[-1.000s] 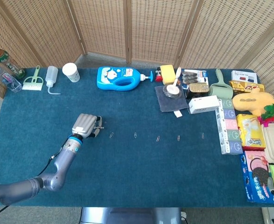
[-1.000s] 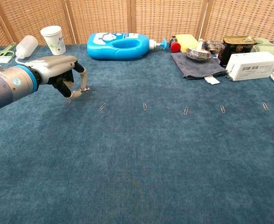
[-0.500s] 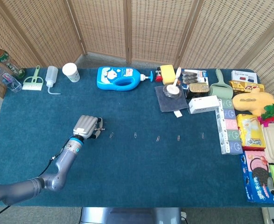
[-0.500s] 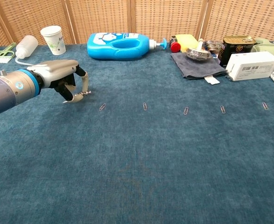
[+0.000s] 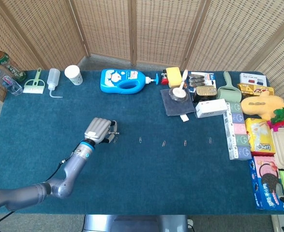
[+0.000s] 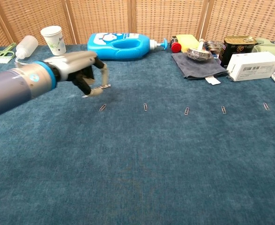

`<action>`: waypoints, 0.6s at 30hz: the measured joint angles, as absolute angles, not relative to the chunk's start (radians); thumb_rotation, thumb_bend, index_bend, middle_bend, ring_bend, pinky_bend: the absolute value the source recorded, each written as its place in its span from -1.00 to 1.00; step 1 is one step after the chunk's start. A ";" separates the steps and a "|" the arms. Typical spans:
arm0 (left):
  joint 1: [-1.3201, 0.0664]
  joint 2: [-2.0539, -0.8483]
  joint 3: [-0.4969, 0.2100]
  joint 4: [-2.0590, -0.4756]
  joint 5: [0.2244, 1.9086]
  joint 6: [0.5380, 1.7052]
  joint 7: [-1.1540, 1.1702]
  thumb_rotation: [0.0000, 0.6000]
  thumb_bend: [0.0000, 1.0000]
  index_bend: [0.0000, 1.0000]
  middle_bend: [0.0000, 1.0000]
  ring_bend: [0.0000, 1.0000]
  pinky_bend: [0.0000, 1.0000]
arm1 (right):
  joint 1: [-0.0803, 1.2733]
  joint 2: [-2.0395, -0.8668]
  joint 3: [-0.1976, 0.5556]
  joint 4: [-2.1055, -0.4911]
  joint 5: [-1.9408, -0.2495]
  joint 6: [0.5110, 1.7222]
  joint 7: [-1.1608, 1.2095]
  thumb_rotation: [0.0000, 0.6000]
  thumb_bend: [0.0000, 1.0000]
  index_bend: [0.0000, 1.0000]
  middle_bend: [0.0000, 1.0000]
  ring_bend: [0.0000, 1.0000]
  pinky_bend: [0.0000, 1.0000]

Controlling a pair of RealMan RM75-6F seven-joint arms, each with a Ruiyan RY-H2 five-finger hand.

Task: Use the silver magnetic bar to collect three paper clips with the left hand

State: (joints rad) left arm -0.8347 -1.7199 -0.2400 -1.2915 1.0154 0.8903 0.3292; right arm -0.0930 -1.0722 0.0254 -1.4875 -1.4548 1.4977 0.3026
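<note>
Blue cloth (image 5: pixel 45 125) covers the table in the head view, where the left hand (image 5: pixel 99 130) hangs over it, fingers curled around the silver bar (image 5: pixel 113 131), whose tip pokes out to the hand's right. A paper clip (image 5: pixel 115 140) lies just beside the hand, below the bar's tip. Three more clips (image 5: pixel 140 140) (image 5: pixel 163 143) (image 5: pixel 185 142) and a fifth (image 5: pixel 210 140) run in a row toward the right. A blue bottle (image 5: pixel 125 80) and a white cup (image 5: pixel 73 74) are near the back edge.

From the chest view, the left hand (image 6: pixel 83 75) grasps the bar (image 6: pixel 101 87) between thumb and fingers, the bar roughly level above the cloth (image 6: pixel 137 178). Something small clings at its lower end, too blurred to name. The nearest clip (image 6: pixel 102 107) lies on the cloth just below and apart from the bar; others (image 6: pixel 145 107) (image 6: pixel 186 111) (image 6: pixel 224 110) (image 6: pixel 266 106) follow rightward.
</note>
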 measured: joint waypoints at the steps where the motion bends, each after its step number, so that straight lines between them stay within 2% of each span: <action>1: -0.842 -1.732 -0.242 -1.286 1.014 0.885 0.328 1.00 -0.22 0.19 1.00 1.00 1.00 | -0.093 -1.072 0.025 -1.487 -1.454 1.497 0.303 0.76 0.01 -1.00 -1.00 -1.00 -1.00; 18: -0.899 -1.832 -0.233 -1.191 1.001 0.846 0.352 1.00 -0.22 0.19 1.00 1.00 1.00 | -0.110 -1.072 0.017 -1.474 -1.453 1.503 0.337 0.77 0.01 -1.00 -1.00 -1.00 -1.00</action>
